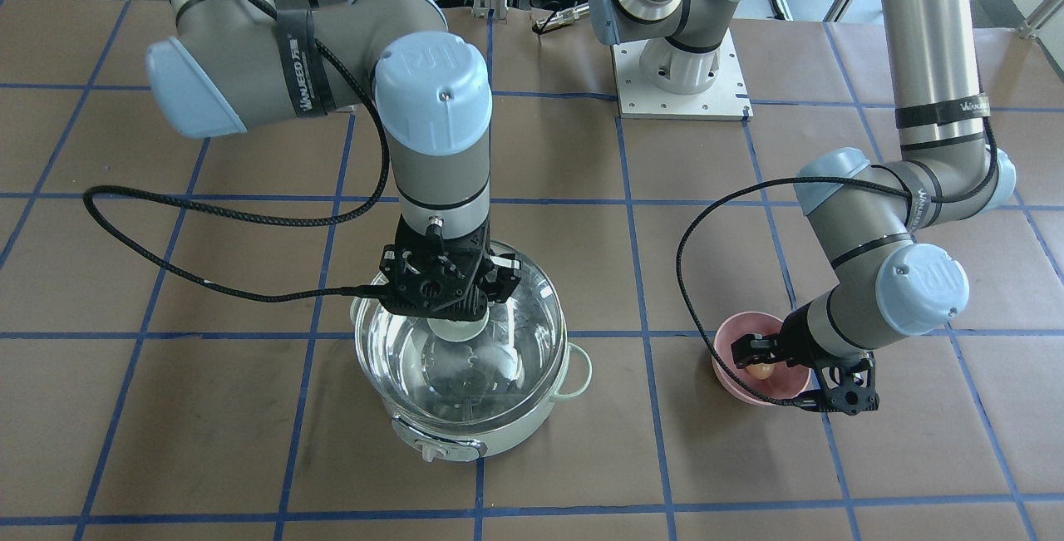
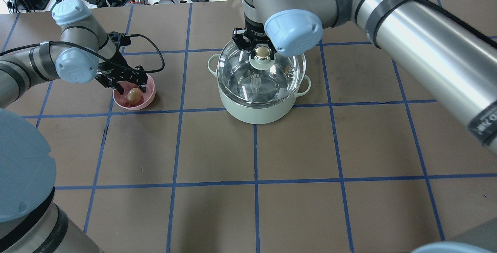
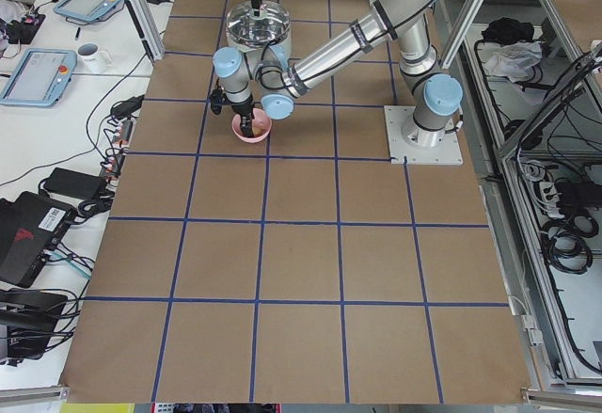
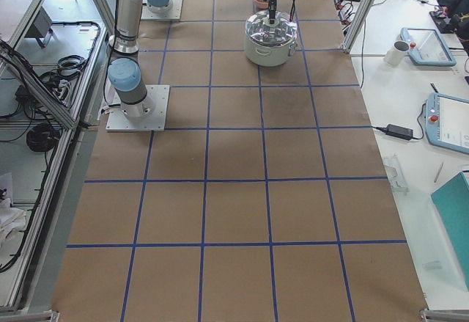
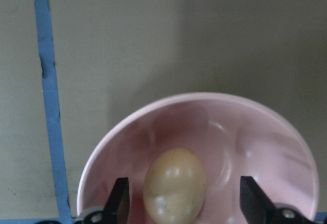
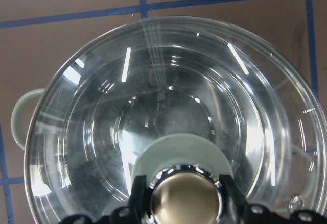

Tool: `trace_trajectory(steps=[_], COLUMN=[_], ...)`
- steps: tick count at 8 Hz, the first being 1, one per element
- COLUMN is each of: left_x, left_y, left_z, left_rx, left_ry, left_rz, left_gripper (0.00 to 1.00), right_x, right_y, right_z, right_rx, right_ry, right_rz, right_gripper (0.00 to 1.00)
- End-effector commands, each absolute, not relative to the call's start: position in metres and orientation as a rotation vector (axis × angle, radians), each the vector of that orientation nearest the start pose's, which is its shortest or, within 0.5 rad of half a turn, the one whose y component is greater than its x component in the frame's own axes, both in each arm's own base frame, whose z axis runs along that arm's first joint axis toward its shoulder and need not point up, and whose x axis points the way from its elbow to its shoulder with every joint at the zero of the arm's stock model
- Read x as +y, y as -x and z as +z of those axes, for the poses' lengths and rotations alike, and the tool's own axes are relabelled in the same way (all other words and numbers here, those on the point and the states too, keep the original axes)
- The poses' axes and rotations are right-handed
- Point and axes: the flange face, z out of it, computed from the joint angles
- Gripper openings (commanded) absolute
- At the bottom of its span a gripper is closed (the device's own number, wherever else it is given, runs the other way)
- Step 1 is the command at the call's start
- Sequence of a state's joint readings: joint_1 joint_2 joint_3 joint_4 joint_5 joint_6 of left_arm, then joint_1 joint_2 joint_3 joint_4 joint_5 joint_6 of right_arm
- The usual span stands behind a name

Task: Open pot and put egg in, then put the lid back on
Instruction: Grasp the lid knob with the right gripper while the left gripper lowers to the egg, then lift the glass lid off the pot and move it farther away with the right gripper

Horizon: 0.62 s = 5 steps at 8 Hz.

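Note:
The mint-green pot (image 2: 252, 113) stands mid-table with the clear glass lid (image 2: 237, 74) on it. My right gripper (image 2: 263, 52) comes down from above, its fingers (image 6: 138, 196) pressed against both sides of the lid's golden knob (image 6: 184, 201). I cannot tell whether the lid is lifted at all. The tan egg (image 5: 175, 184) lies in a pink bowl (image 5: 265, 132) to the pot's left in the overhead view (image 2: 134, 95). My left gripper (image 5: 185, 203) is open, reaching into the bowl with one finger on each side of the egg and a gap to each.
The pot's control knob (image 1: 432, 450) faces away from the robot. The right arm's black cable (image 1: 208, 217) loops over the table beside the pot. The left arm's cable (image 1: 690, 258) arcs between bowl and pot. The brown table carries a blue tape grid.

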State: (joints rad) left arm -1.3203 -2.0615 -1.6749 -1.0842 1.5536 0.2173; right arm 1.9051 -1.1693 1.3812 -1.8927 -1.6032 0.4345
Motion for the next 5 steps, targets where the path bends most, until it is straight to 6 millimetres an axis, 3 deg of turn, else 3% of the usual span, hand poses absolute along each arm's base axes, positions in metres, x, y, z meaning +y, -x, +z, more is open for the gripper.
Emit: trace_trajectory(steps=[1, 2, 3, 4, 5], left_x=[-0.628, -0.628, -0.628, -0.628, -0.628], left_y=[-0.021, -0.021, -0.021, -0.021, -0.021], left_z=[0.203, 0.202, 0.202, 0.202, 0.202], left_rx=[3.18, 3.179, 3.18, 3.18, 3.182], left_ry=[0.058, 0.065, 0.072, 0.075, 0.073], left_rz=[0.174, 0.177, 0.177, 0.177, 0.176], left_gripper=[0.79, 0.79, 0.79, 0.79, 0.71], right_x=[-0.566, -0.555, -0.537, -0.522, -0.516], right_y=[-0.245, -0.192, -0.155, -0.136, -0.127], right_z=[0.467, 0.5, 0.525, 0.539, 0.534], right_rx=[3.108, 3.099, 3.114, 3.124, 3.127], right_ry=[-0.218, -0.22, -0.177, -0.168, -0.168], right_rz=[-0.172, -0.164, -0.154, -0.129, -0.067], right_gripper=[0.37, 0.37, 0.34, 0.3, 0.26])
